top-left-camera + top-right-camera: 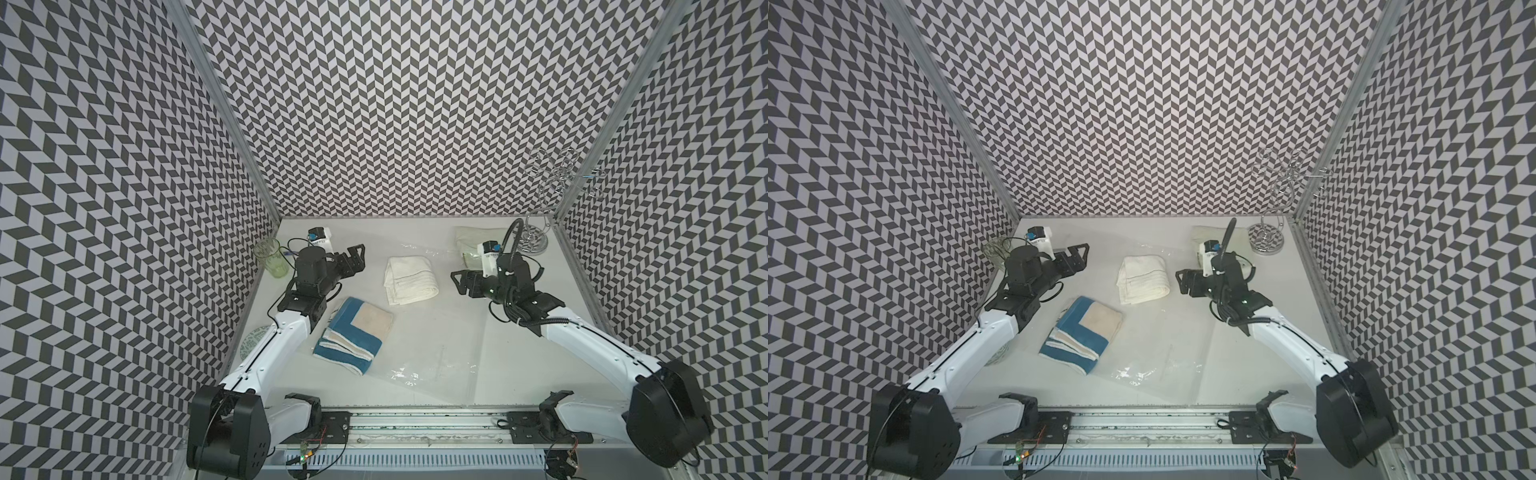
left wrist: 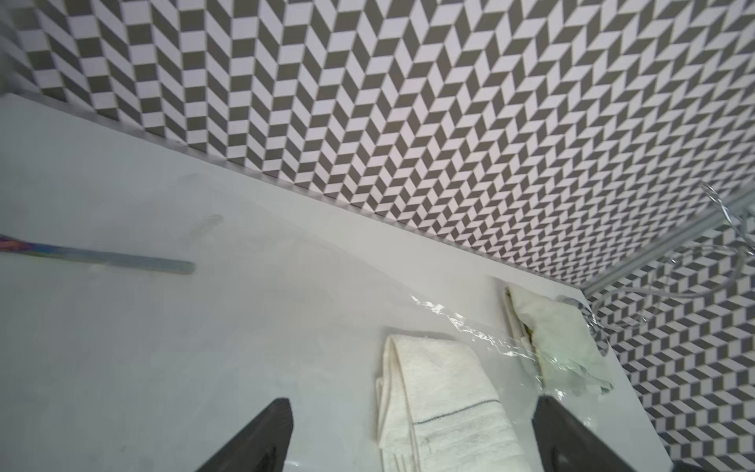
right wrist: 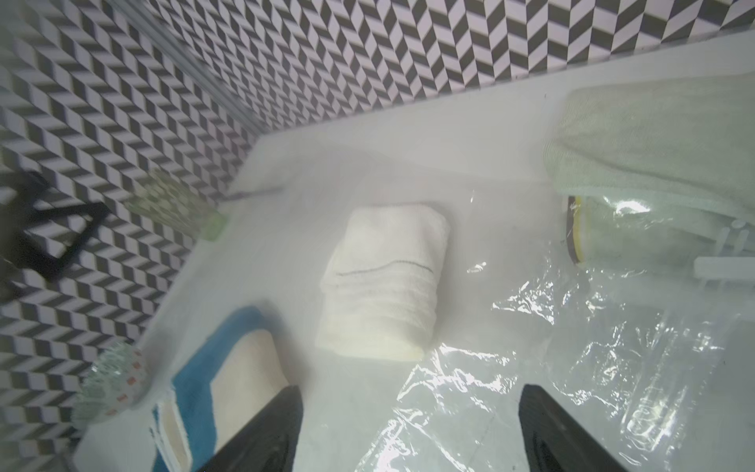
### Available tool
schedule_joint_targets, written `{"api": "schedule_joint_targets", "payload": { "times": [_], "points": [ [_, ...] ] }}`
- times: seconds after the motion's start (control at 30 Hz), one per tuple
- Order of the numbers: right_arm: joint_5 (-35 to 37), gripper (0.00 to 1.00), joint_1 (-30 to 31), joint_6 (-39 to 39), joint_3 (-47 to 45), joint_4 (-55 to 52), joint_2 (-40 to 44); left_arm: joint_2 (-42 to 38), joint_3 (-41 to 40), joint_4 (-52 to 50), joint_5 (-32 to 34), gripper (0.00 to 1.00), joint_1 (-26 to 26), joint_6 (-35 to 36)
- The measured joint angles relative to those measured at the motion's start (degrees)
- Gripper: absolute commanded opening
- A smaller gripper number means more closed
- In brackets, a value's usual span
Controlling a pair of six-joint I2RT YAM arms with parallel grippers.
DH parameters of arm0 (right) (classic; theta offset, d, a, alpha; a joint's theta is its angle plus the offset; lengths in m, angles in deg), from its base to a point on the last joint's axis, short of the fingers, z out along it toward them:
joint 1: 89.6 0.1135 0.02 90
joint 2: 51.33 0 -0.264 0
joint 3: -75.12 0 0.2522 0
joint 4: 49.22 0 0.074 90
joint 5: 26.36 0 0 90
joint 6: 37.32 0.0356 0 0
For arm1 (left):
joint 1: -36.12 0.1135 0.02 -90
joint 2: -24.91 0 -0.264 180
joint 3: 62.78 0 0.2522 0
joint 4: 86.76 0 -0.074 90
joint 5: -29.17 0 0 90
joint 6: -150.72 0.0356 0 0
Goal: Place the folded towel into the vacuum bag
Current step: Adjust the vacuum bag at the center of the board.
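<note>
A white folded towel (image 1: 409, 280) (image 1: 1142, 280) lies mid-table, between my two grippers and touched by neither. Nearer the front left lies a blue and beige folded towel (image 1: 353, 334) (image 1: 1081, 332). The vacuum bag (image 1: 436, 357) (image 1: 1163, 361) (image 3: 551, 347), clear and glossy, lies flat over the left and middle of the table. My left gripper (image 1: 353, 257) (image 2: 412, 402) hovers open to the left of the white towel (image 2: 441, 404). My right gripper (image 1: 461, 282) (image 3: 410, 388) hovers open to the right of the white towel (image 3: 384, 282), over the bag's edge.
A pale green towel (image 1: 467, 243) (image 3: 653, 155) lies at the back right, partly under plastic. A wire stand (image 1: 536, 237) stands in the back right corner. A green tumbler (image 1: 272, 257) and a round patterned disc (image 1: 253, 336) sit along the left wall. A thin stick (image 2: 102, 257) lies at the back left.
</note>
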Motion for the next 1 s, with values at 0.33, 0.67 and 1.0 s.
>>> {"api": "schedule_joint_targets", "payload": {
  "times": [0.33,0.67,1.0],
  "points": [
    [2.32,0.29,6.25,0.7,6.4,-5.03,-14.67,-2.78,-7.13,0.11,3.78,0.85,-15.08,-7.3],
    [2.25,0.37,6.78,7.76,2.86,-4.66,-21.64,3.19,-15.34,-1.38,5.88,0.82,-16.35,-17.88],
    [-0.66,0.38,6.78,10.97,-4.5,-0.11,-17.97,16.37,-15.13,8.83,3.45,0.78,-13.0,-22.75]
  ]
}}
